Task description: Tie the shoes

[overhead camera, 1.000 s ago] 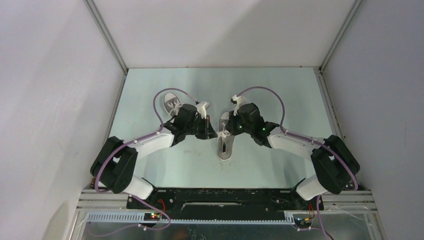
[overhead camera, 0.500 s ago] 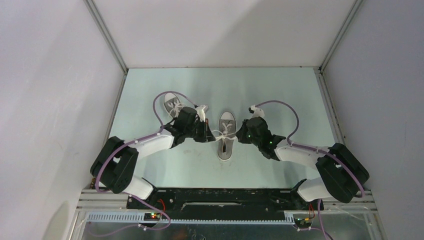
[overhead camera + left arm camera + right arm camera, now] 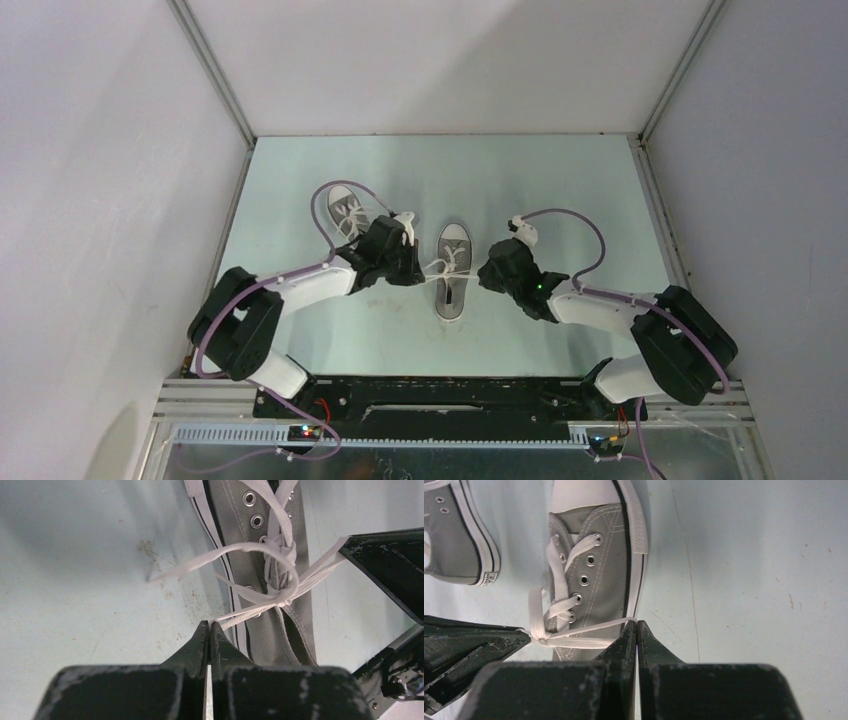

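Two grey shoes with white toe caps lie on the pale green table. The middle shoe [image 3: 452,285] [image 3: 235,530] [image 3: 609,575] points away from the arms. My left gripper [image 3: 420,270] [image 3: 210,625] is shut on one white lace loop left of it. To its right, my right gripper [image 3: 484,272] [image 3: 636,623] is shut on the other loop. Both loops run taut to a knot [image 3: 285,600] [image 3: 540,639] over the eyelets, with a loose loop and free end [image 3: 165,574] beside it. The second shoe [image 3: 345,208] [image 3: 454,540] lies at the back left, partly behind my left arm.
White booth walls close in the table [image 3: 560,190] on three sides. A purple cable [image 3: 560,215] arcs over each wrist. The black base rail [image 3: 440,395] runs along the near edge.
My right gripper swung from above the middle shoe out to its right side, drawing the lace taut. My left gripper shifted slightly and kept hold of its loop.
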### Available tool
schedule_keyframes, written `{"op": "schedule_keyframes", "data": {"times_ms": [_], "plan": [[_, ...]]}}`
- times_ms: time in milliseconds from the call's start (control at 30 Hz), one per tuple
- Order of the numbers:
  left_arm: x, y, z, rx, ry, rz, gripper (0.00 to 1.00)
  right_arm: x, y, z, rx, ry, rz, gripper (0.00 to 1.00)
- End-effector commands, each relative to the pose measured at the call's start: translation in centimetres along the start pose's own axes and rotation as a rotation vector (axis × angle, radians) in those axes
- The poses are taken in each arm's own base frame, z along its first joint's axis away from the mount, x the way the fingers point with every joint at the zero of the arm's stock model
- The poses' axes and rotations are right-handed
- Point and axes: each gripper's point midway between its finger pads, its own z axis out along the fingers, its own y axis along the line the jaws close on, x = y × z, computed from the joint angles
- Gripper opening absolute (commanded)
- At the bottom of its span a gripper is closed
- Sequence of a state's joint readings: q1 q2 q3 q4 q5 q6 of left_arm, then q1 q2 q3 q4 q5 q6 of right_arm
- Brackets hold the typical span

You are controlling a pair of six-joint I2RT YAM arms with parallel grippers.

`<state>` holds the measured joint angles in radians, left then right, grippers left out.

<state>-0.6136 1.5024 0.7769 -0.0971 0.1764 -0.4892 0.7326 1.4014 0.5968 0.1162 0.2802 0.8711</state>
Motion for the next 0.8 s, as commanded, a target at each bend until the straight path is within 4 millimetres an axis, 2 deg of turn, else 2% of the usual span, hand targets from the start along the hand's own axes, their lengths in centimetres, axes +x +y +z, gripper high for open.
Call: {"op": "schedule_keyframes", "data": {"times_ms": [0, 133, 300, 433, 767], "plan": [[0.5, 3.0, 0.2, -0.179, 0.017, 0.003, 0.00, -0.4, -4.3, 0.2, 0.203, -0.063, 0.026, 0.00], [0.8, 4.5, 0.0, -0.310, 0.014, 0.023, 0.00, 0.1, -4.7, 0.7, 0.219, -0.049, 0.007, 0.00], [1.0, 4.4, 0.1, -0.389, 0.030, 0.071, 0.00, 0.5, -6.1, 0.6, 0.302, -0.033, -0.028, 0.00], [0.8, 5.2, -0.1, -0.494, 0.034, 0.114, 0.00, 0.5, -7.1, 0.5, 0.363, -0.024, -0.062, 0.00], [1.1, 5.6, 0.5, -0.626, 0.108, 0.212, 0.00, 0.0, -7.4, 0.5, 0.507, -0.003, -0.242, 0.00]]}}
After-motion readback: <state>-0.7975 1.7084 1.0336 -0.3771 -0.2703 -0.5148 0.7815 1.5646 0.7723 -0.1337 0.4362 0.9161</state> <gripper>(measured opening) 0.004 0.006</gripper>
